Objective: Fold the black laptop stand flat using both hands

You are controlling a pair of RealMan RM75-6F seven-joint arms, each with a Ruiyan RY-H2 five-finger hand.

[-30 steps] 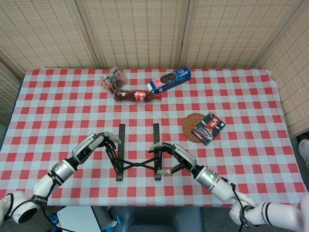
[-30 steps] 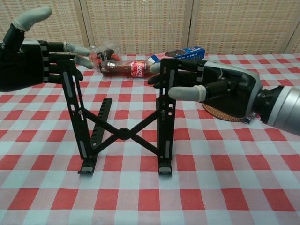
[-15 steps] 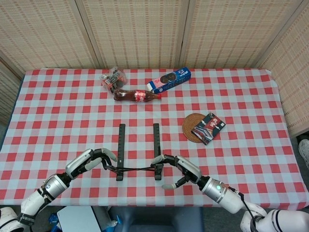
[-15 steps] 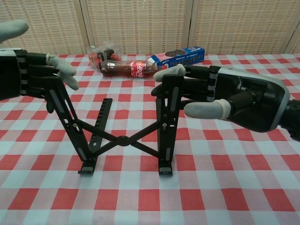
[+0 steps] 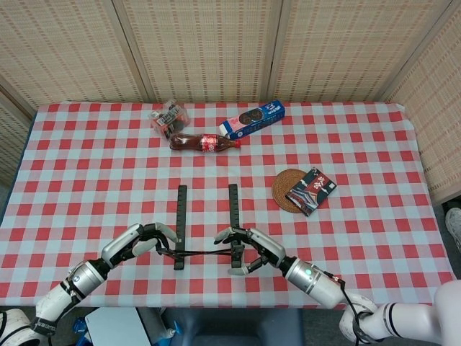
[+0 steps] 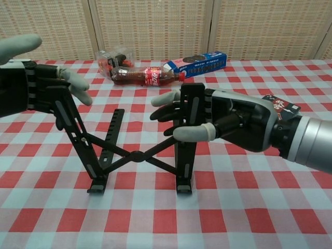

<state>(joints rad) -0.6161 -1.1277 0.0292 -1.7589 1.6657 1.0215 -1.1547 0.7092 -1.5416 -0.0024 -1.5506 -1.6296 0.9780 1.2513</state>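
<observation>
Laptop stand point(image 6: 136, 153), black, standing opened on the red-and-white checked surface point(image 6: 249, 207), in the lower middle of the head view and the centre of the chest view. Two long rails lying flat on the cloth, two upright arms rising from the near ends, crossed thin struts joined at a pivot between them.

Left hand point(image 6: 23, 85) at the left edge of the chest view, holding the top of the left upright arm, fingers point(image 6: 78, 85) reaching over it, thumb raised above and apart. Same hand point(image 5: 140, 240) seen in the head view at the lower left, just beside the left rail.

Right hand point(image 6: 228, 122) at the right of the chest view, wrapped around the top part of the right upright arm: fingers behind the arm with tips showing on its left side, thumb crossing in front. In the head view, this hand point(image 5: 252, 249) near the lower centre, over the near end of the right rail.

Further back on the surface: cola bottle point(image 5: 204, 142) lying on its side, snack packet point(image 5: 168, 115) just beside it, blue cookie box point(image 5: 252, 119) to its right. At the right, round woven coaster point(image 5: 284, 189) with dark packet point(image 5: 311, 191) lying partly on it.
</observation>
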